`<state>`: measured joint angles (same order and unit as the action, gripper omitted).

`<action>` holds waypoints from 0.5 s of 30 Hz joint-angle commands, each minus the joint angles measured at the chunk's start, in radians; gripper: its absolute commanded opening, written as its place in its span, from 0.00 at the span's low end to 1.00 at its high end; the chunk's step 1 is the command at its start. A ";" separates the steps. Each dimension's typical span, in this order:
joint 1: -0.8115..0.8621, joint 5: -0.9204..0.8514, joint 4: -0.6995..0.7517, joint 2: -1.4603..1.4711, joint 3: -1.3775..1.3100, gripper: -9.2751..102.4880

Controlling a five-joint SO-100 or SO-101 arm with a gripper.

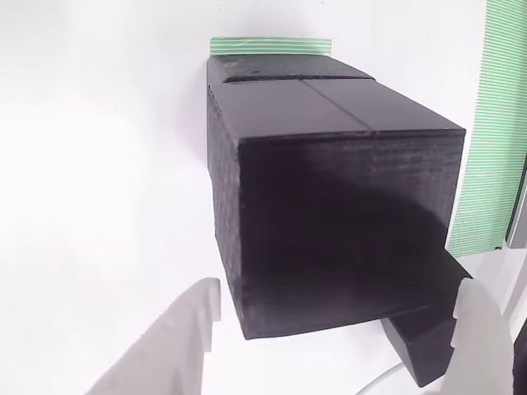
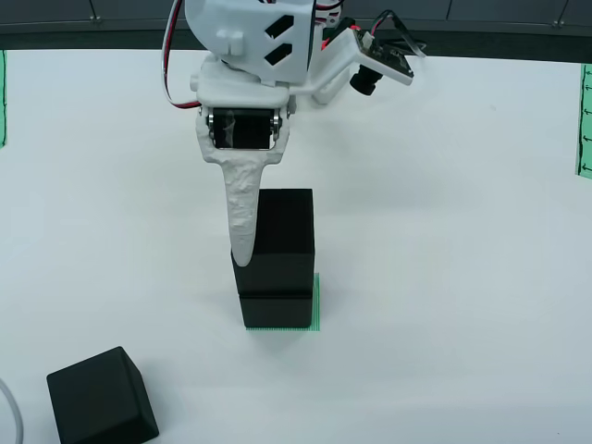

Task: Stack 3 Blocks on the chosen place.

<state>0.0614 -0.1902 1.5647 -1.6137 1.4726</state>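
Gripper fingers: two white fingers [image 1: 177,346] at the bottom of the view that rides on the gripper, one at lower left, one at lower right, set wide apart with the upper block between them; whether they press its sides cannot be told.
Gripper [image 2: 242,254]: in the view from the front, a white pointed finger runs down the left face of the stack, its tip above the seam between the two stacked blocks.
Upper block [image 1: 346,239]: matte black cube, rough printed faces, seated squarely on the lower one.
Lower block [image 2: 276,310]: black cube under the upper block, resting on the striped patch.
Chosen place [image 2: 316,301]: green-and-white striped square, showing as a thin edge at the right and front of the stack's foot.
Loose block [image 2: 102,396]: third black cube, on the white table [image 2: 444,277] at lower left in the front view, well apart from the stack.
Surroundings: green striped strip [image 1: 486,132] with a grey edge to the right of the stack in the gripper's view; white cable [image 2: 11,412] curving at the front view's lower left corner, near the loose block.
Obstruction: the upper block hides most of the lower block and patch from the gripper's view.
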 commanded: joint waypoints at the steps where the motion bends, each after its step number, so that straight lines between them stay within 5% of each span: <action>1: -0.006 -0.006 0.008 -0.008 -0.003 0.41; 15: 0.005 -0.021 0.008 -0.127 0.046 0.41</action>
<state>0.0629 -0.2056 1.5647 -1.6567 1.5171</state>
